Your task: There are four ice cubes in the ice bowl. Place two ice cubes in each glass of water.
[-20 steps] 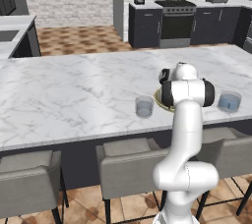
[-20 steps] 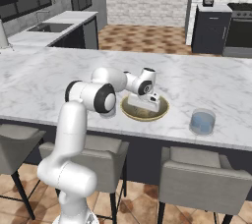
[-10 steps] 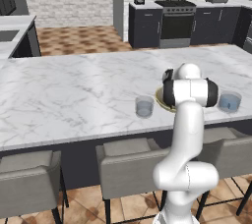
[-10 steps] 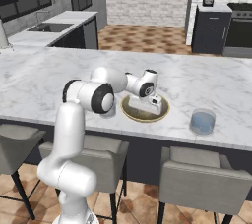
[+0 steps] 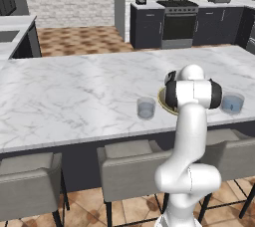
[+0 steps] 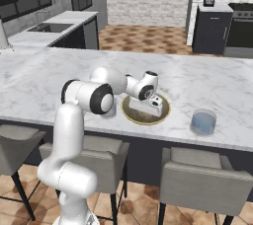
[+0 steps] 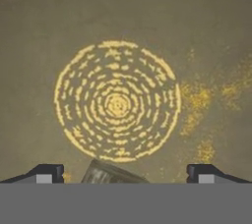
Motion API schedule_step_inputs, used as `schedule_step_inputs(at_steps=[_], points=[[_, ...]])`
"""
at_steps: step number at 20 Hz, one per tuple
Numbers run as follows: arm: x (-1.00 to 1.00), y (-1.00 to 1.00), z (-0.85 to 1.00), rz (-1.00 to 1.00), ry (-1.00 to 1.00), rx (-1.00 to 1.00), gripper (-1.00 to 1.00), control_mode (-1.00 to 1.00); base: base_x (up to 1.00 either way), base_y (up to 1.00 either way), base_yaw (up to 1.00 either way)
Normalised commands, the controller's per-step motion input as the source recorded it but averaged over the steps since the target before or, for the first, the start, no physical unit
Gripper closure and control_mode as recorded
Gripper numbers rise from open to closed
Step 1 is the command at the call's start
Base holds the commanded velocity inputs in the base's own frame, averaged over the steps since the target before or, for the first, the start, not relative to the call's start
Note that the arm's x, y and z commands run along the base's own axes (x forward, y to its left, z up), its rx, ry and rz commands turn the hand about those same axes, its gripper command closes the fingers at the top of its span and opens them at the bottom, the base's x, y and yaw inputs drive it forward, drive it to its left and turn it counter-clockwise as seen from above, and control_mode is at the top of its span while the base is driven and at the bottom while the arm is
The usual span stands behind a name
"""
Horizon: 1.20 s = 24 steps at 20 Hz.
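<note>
Your hand view looks straight down into the ice bowl [image 7: 197, 31]: an olive floor with a ring of yellow speckles at its centre. The two fingertips [image 7: 47, 173] stand wide apart at the bottom edge, and the corner of one dark grey ice cube [image 7: 110, 174] shows between them, nearer the left tip; you cannot tell from this whether either tip touches it. No other cube can be made out.

Your right base view shows what the hand view cannot: the gripper [image 6: 154, 106] is lowered inside the ice bowl [image 6: 129, 115], with one glass of water [image 6: 203, 122] to the right of the bowl, apart from it. Your left base view adds the second glass [image 5: 146, 108], just left of the bowl [image 5: 162, 99], whose rim is mostly hidden behind the arm; the other glass [image 5: 232, 103] stands right of the bowl.

The bowl sits on a white marble island counter [image 5: 74, 91] with grey stools [image 6: 197, 182] along its near edge. Beyond it are dark cabinets, a stove [image 5: 178, 19], a brick wall and a tiled floor. No writing is legible.
</note>
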Motion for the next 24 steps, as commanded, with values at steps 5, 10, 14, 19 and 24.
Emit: schedule_step_inputs(at_steps=[5, 10, 14, 19, 24], points=[[0.0, 0.09, -0.13, 0.0, -0.05, 0.0, -1.0, -1.0, 0.0, 0.0, 0.0], [0.0, 0.17, -0.1, -0.01, -0.02, -0.02, 1.0, -1.0, 0.0, 0.0, 0.0], [0.0, 0.05, -0.12, -0.01, -0.02, 0.0, 1.0, -1.0, 0.0, 0.0, 0.0], [0.0, 0.01, -0.08, -0.02, -0.02, 0.0, 1.0, -1.0, 0.0, 0.0, 0.0], [-0.02, 0.0, 0.11, -0.06, -0.15, 0.0, 1.0, -1.0, 0.0, 0.0, 0.0]])
